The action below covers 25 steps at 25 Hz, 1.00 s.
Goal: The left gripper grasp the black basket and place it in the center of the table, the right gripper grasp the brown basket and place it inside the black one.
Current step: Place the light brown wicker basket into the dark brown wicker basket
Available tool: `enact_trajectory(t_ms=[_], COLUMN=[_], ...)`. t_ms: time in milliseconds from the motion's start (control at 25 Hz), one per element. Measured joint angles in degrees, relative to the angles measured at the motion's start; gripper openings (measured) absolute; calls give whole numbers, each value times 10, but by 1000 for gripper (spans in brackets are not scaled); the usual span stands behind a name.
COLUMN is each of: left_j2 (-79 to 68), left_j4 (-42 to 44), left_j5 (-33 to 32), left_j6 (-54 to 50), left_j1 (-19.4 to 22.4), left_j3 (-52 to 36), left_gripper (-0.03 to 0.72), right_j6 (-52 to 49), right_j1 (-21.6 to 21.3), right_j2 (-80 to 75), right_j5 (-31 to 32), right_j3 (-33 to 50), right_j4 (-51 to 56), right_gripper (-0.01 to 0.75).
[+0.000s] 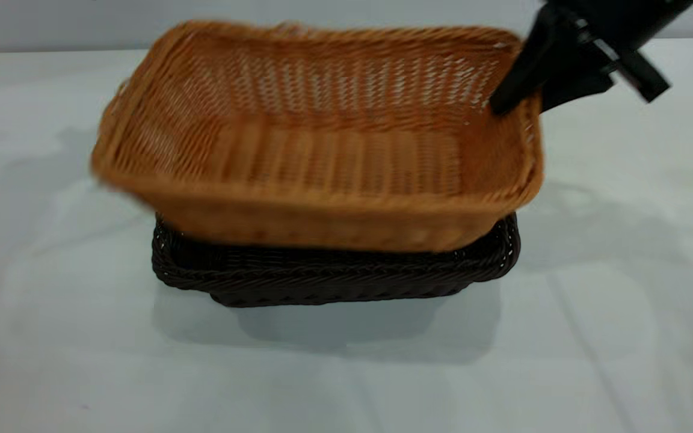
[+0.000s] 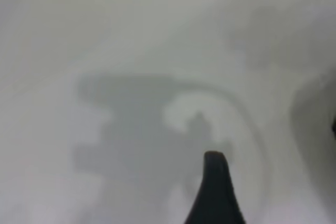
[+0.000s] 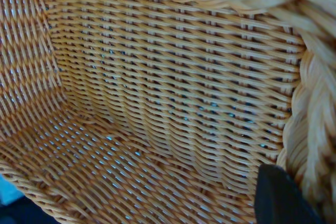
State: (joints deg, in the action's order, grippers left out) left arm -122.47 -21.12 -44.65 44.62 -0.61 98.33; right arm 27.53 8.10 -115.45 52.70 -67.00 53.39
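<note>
Overhead, the right gripper (image 1: 518,99) clamps the brown basket (image 1: 316,144) by its far right corner, one finger inside the wall and one outside, the braided rim pinched between. The basket hangs tilted from that hold: the gripped corner rides high, the opposite end stays about as high and looks blurred, so I judge it is swinging or in transit. Directly under it, and below the gripper, sits the black basket (image 1: 334,273) on the table (image 1: 623,313), roughly mid-table; only its near rim and both ends show beneath the brown one. Whether the two baskets touch, I cannot tell; the brown base appears to overlap the dark rim on the near side. The right wrist view shows only brown weave and rim with a dark fingertip (image 3: 278,198) against the inner wall, which fits a firm pinch. The left gripper (image 2: 215,192) is away over bare table, only one finger showing, so its opening cannot be told. Step in hand, as I read it: seating brown into black. To do it well, level the basket first, square its long sides with the dark rim below, lower slowly so the opposite end enters without catching the braid, and release only once the base is seated.
</note>
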Motion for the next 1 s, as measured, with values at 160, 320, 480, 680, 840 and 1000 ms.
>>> enact_trajectory(t_ms=[160,320,480,680,840,1000], left_j2=[0,0,0,0,0,0], left_j4=[-4,-4,-6,-6,-6,-6], left_j5=[-12,-17,-20,-21,-21,-21], left_j6=[0,0,0,0,0,0], left_j1=[0,0,0,0,0,0], left_j3=[0,0,0,0,0,0], left_gripper=[506,506,506,506,506,506], right_j6=[0,0,-1,-3,5,17], right_j1=[24,22,22,22,22,22], right_j2=[0,0,-8,-31,-32,-32], right_j5=[-28,-61,-63,-68,-82,-87], right_j3=[0,0,0,0,0,0], right_j4=[-4,-14,-25,-24,-22,-20], right_gripper=[67,67,67,69,105,246])
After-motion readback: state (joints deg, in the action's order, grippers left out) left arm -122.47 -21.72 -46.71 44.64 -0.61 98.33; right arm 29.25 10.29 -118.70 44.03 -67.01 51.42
